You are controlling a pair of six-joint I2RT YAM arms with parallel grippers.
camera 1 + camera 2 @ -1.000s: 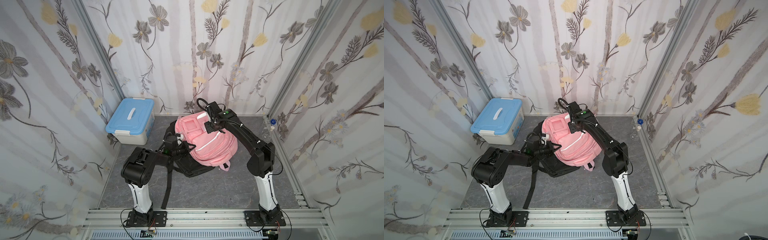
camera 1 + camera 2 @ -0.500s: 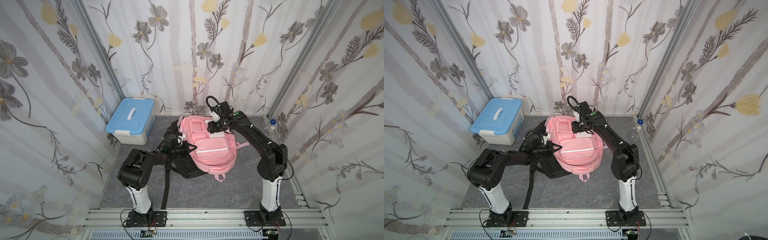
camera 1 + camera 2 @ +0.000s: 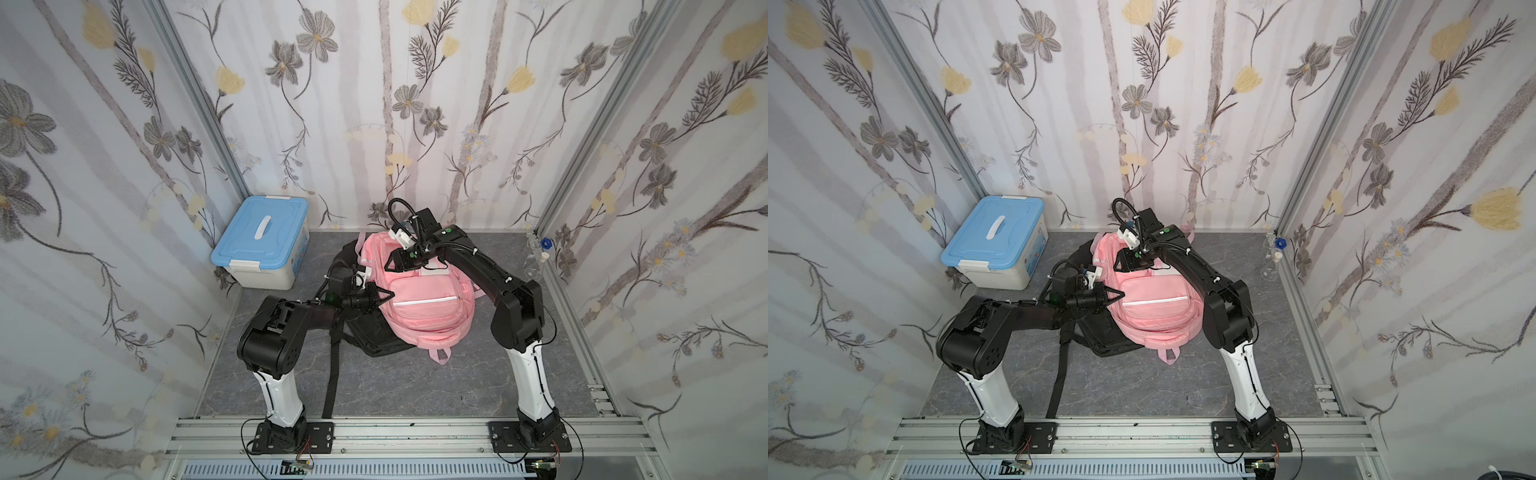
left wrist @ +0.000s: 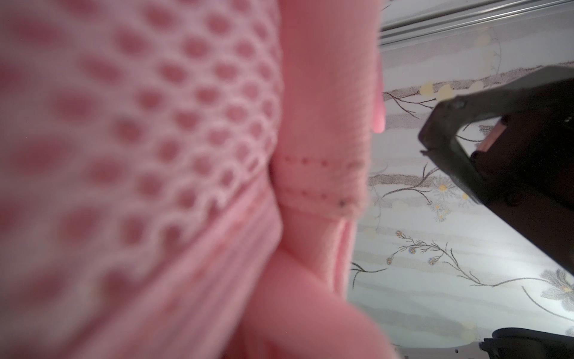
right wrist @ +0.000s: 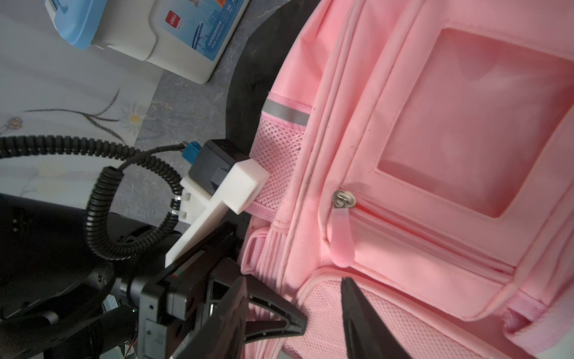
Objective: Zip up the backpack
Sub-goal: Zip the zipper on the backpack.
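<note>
Item: backpack (image 3: 419, 299), back middle of table (image 3: 415, 386), atop black bag (image 3: 374, 336). Your left gripper (image 3: 386, 295): closed at its side. Your right gripper (image 3: 390, 265): jaws apart over zipper pull (image 5: 341, 245), ungrasped. All zipping likely remains.

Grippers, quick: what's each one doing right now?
Left gripper: closed, apparently pinching the pink backpack at its side.
Right gripper: open, holding nothing, over the backpack.

Left tool (image 3: 390, 294) pinched, right tool (image 5: 293, 279) parted
</note>
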